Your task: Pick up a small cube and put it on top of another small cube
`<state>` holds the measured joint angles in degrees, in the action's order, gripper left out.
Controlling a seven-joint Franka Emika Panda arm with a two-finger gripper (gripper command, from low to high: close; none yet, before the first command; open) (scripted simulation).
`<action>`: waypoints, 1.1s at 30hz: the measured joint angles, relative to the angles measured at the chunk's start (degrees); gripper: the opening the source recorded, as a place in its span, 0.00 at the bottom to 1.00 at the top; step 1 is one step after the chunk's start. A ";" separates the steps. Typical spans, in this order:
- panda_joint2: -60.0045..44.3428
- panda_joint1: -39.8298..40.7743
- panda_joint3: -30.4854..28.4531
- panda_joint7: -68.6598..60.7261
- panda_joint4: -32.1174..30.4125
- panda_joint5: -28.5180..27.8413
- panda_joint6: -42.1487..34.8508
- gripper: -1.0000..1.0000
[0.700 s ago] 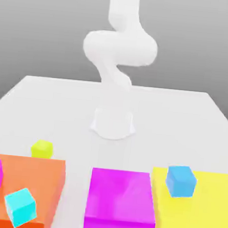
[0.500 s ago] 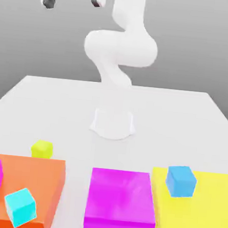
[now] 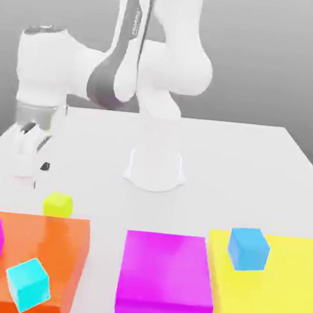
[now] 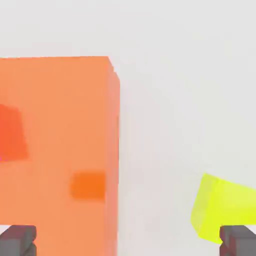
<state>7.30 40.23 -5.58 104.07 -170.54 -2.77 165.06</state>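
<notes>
Now the arm has swung down from high above, bringing its gripper [image 3: 35, 168] with fingers spread and empty just above the small lime-yellow cube [image 3: 57, 204], which sits on the white table [image 3: 253, 162] beside the big orange block [image 3: 50, 243]; the approach for a grasp looks underway.

Bright even sim light, soft faint shadows, no glare, motion blur on arm [image 3: 122, 55], hand view hazy

The arm [image 3: 161, 65] is showing smooth, rounded white links rising from a round white base [image 3: 155, 169]. A dark grey band with small white lettering is running along one link. The wrist is carrying a pale grey collar, and the claw [image 4: 128, 241] is ending in two dark grey, square-tipped fingers [image 4: 18, 240].
</notes>
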 joint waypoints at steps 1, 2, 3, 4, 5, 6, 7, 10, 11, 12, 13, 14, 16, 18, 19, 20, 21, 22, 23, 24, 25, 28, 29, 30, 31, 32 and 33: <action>-1.86 0.62 -0.29 1.18 -0.59 0.02 1.55 0.50; -3.83 0.88 -0.48 1.80 -0.69 0.06 3.17 0.50; -5.85 0.96 -0.60 2.01 -0.55 0.27 4.83 0.50; -7.90 1.22 -0.45 1.88 -0.29 0.75 6.51 0.50; -9.96 1.34 0.04 1.52 0.02 1.43 8.19 0.50; -12.03 1.77 0.73 1.04 0.35 2.23 9.92 0.50; -14.08 2.70 1.78 0.76 0.70 2.62 11.61 0.50; -19.81 5.76 4.81 0.36 1.63 2.97 16.38 0.00; -19.81 5.76 4.81 0.36 1.63 2.97 16.38 0.00; -19.81 5.76 4.81 0.37 1.63 2.96 16.39 0.00; -19.81 5.76 4.81 0.39 1.63 2.94 16.43 0.00; -19.82 5.77 4.81 0.41 1.63 2.92 16.47 0.00; -20.63 6.20 5.21 0.43 1.76 2.85 17.17 0.00; -18.68 5.39 4.41 0.67 1.45 2.65 15.55 0.00; -16.99 4.73 3.67 1.00 1.17 2.26 14.14 0.00; -15.11 4.27 3.05 1.51 0.86 1.60 12.58 0.00; -13.14 4.07 2.66 1.97 0.52 0.96 10.94 0.00; -11.12 4.05 2.51 2.23 0.17 0.55 9.27 0.00; -9.07 4.17 2.54 2.27 -0.20 0.44 7.58 0.00; -7.01 4.01 2.37 2.14 -0.58 0.56 5.89 0.00; -4.94 3.90 2.31 1.90 -0.96 0.80 4.20 0.00; -2.90 1.94 2.86 -1.03 1.74 2.29 -0.55 0.00; -3.23 0.98 3.31 -2.41 3.58 2.77 -2.06 0.00; -3.68 -0.11 3.82 -3.79 5.53 3.16 -3.57 0.00; -4.19 -1.31 4.26 -5.12 7.55 3.45 -5.07 0.00; -4.74 -2.37 4.65 -6.41 9.59 3.64 -6.57 0.00; -5.30 -3.36 5.02 -7.66 11.66 3.78 -8.07 0.00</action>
<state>2.00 36.87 -0.56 96.41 -158.88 1.01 156.99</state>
